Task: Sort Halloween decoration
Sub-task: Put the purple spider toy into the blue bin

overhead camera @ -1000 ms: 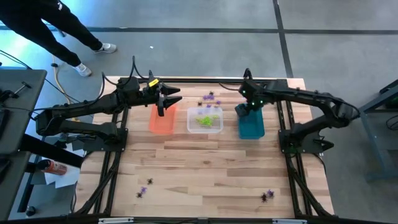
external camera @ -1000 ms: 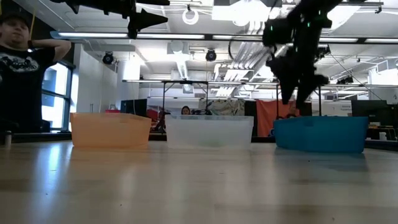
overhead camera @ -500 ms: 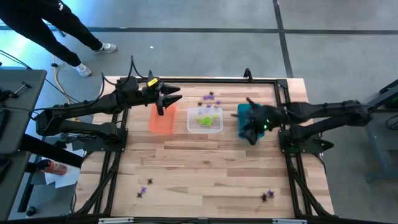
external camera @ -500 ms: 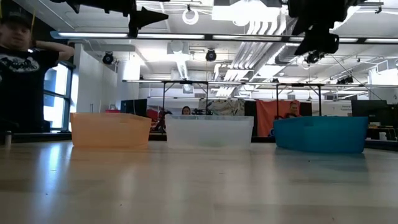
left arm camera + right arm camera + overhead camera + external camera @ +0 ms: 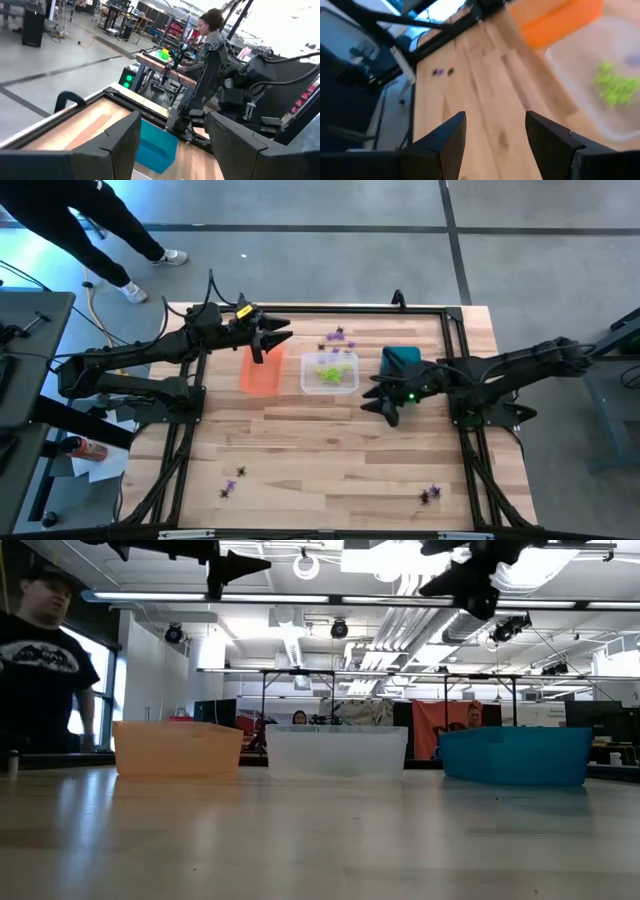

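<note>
While the right gripper [image 5: 385,408] hangs over bare wood just in front of the teal bin [image 5: 402,359], its fingers [image 5: 547,135] stand apart with nothing between them. It carries nothing, so I judge the step in hand is a reach for another piece.

Left gripper [image 5: 268,340] waits above the back end of the orange bin [image 5: 258,375], fingers [image 5: 125,134] spread wide, empty.

Where the decorations lie:
- lime green pieces [image 5: 332,372] heaped in the clear bin [image 5: 329,387]
- a few purple pieces [image 5: 338,336] loose on the table behind the clear bin
- a purple and black pair [image 5: 430,494] near the front edge, right side
- a small group of three near the front edge, left side; the right wrist view catches these as specks [image 5: 443,72] far off

To do it well, in my view: the front-right pair is the natural target for this arm. The pieces are tiny and spidery, so come straight down over one piece only, with the fingers astride its body, not its legs. Close near the wood without scraping it. Lift and check something is actually caught before swinging to a bin. Which colour belongs in which bin I cannot tell, beyond green in the clear one.
</note>
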You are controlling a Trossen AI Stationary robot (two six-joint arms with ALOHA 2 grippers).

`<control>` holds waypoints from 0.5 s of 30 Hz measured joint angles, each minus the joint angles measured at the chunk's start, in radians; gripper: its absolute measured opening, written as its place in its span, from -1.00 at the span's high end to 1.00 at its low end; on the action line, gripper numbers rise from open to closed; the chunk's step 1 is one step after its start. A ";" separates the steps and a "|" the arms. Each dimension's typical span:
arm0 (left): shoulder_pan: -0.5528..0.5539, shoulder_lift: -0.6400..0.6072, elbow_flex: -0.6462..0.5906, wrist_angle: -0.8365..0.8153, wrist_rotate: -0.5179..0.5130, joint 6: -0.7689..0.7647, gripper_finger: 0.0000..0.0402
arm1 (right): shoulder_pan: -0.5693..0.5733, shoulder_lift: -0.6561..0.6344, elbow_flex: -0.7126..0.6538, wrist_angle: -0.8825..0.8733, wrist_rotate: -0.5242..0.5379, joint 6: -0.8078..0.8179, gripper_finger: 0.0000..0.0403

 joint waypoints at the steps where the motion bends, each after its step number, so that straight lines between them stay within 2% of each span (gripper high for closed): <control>1: 0.000 0.000 0.000 -0.004 0.000 -0.020 -0.07 | -0.003 0.005 0.004 0.013 0.018 -0.015 0.01; 5: 0.000 0.000 0.000 -0.018 0.000 -0.065 -0.07 | -0.016 0.013 0.019 0.038 0.047 -0.049 0.01; 13: 0.000 0.006 0.000 -0.140 0.008 -0.076 -0.07 | -0.025 0.010 0.021 0.038 0.047 0.044 0.01; 15: -0.007 0.020 0.000 -0.104 0.023 -0.162 -0.07 | -0.025 0.010 0.021 0.031 0.039 0.036 0.01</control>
